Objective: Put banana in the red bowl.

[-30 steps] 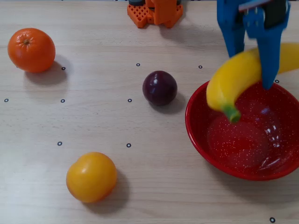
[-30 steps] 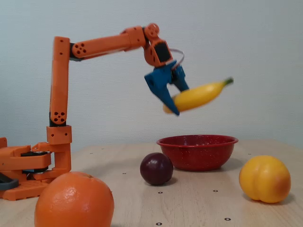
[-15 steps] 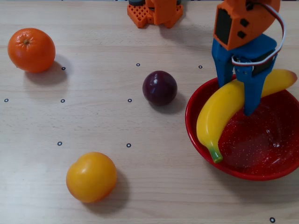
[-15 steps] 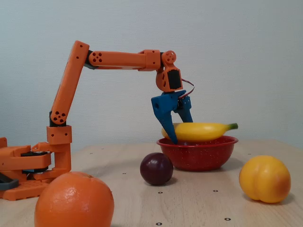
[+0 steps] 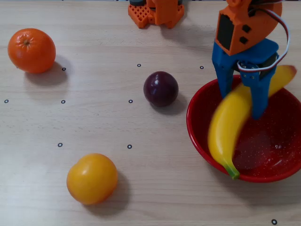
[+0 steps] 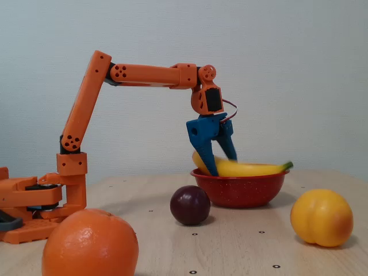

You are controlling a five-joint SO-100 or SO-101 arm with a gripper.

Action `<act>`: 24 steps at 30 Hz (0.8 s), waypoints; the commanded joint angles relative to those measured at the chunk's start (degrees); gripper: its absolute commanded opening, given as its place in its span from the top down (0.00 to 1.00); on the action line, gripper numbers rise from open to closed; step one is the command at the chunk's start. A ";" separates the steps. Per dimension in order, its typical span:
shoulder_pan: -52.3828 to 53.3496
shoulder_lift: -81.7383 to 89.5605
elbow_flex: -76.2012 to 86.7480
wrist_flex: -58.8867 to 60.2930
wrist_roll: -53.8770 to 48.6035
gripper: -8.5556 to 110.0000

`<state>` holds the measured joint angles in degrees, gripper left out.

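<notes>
The banana [image 5: 229,125] lies across the red bowl [image 5: 202,136], its yellow body slanting through the basin in the overhead view, the green stem tip resting on the near rim and the reddish end poking past the far rim; in the fixed view [image 6: 244,168] it sits low along the bowl's top edge and looks slightly blurred. The blue tool [image 5: 242,101] straddles the fruit's upper half with its fingers apart, one on each side, and seems to have let go rather than to be pinching it, so this looks like the release step, with the placing all but done. The next move calls for lifting the tool straight up, clear of the banana and rim, without nudging the fruit out over the edge. Around the bowl on the counter [image 5: 117,188] stand a dark plum [image 5: 161,88] just beside it, a yellow-orange fruit [image 5: 91,178] and an orange [image 5: 31,50] well apart.
</notes>
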<state>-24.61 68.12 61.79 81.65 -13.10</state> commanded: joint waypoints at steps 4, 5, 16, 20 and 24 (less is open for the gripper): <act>1.23 2.46 -8.44 -1.41 -2.11 0.64; 1.41 2.46 -8.70 -1.49 -2.20 0.64; 2.29 4.39 -15.29 -3.08 -1.49 0.73; 2.99 6.15 -16.52 -3.34 -1.14 0.87; 3.96 8.61 -16.52 -2.02 -1.14 0.93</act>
<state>-22.15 67.41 50.01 79.98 -14.24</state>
